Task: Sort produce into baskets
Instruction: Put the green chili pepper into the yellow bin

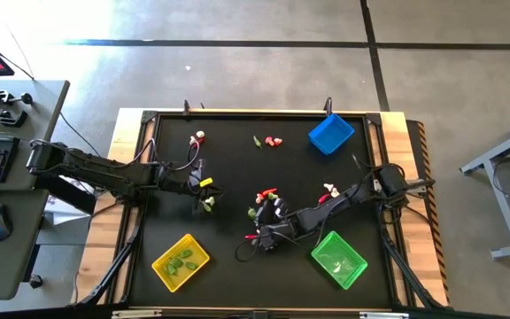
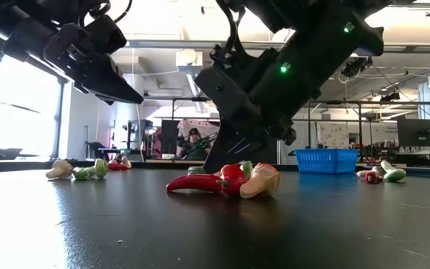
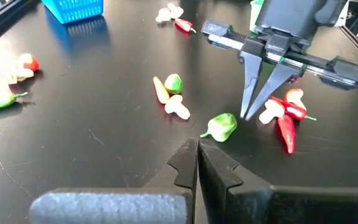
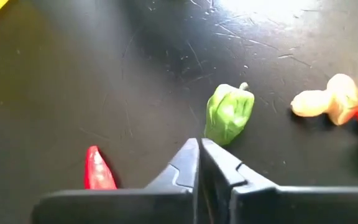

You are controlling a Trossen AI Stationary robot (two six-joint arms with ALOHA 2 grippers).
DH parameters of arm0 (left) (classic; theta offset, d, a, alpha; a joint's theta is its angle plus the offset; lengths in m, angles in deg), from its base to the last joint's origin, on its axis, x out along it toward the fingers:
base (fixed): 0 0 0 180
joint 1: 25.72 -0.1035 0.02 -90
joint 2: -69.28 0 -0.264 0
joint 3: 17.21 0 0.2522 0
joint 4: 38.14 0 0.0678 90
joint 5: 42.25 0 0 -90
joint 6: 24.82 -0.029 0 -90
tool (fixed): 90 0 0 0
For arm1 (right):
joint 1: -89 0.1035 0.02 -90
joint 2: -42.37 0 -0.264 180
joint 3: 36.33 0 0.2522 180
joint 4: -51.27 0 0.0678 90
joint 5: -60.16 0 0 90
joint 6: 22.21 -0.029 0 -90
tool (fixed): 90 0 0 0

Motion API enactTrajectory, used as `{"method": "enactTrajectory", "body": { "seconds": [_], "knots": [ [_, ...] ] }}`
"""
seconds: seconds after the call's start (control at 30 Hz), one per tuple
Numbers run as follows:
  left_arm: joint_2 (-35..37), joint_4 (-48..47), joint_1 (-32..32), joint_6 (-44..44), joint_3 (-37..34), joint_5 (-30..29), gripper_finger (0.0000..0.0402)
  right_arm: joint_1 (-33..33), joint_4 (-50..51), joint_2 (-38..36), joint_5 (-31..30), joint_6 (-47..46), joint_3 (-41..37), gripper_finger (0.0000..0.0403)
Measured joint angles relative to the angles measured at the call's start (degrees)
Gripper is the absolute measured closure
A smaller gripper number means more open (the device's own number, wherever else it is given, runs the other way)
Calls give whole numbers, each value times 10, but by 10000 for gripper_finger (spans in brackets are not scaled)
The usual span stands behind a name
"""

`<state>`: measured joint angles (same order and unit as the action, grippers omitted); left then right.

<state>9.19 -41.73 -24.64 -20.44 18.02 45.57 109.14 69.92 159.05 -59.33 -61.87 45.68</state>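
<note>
Produce scattered mid-surface point(image 1: 237, 283): green pepper point(image 4: 229, 113) just ahead of right claw point(image 4: 199, 163), red chili point(image 4: 98, 171) beside it.

Right claw pinched to a point, empty, hovering low over the cluster. Left claw point(image 3: 196, 163) likewise closed, empty, raised off to the left.

Toy pieces look light, hard, glossy — likely to skid or squirt out. Best to open, straddle pepper's broad body, not the stem.

Yellow basket point(image 1: 181, 262), green basket point(image 1: 338, 259) near; blue basket point(image 1: 330, 134) well apart.
</note>
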Motion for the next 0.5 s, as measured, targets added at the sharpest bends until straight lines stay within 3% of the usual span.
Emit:
{"method": "enactTrajectory", "body": {
  "seconds": [0.13, 0.4, 0.5],
  "knots": [
    [0, 0, 0, 0, 0, 0, 401, 0, -1, 0, 0, -4, 0, 375],
    [0, 0, 0, 5, 0, 0, 401, -2, -1, 0, -33, 1, 0, 228],
    [0, 0, 0, 5, 0, 0, 401, -10, -1, 0, -29, 12, 0, 192]
  ]
}}
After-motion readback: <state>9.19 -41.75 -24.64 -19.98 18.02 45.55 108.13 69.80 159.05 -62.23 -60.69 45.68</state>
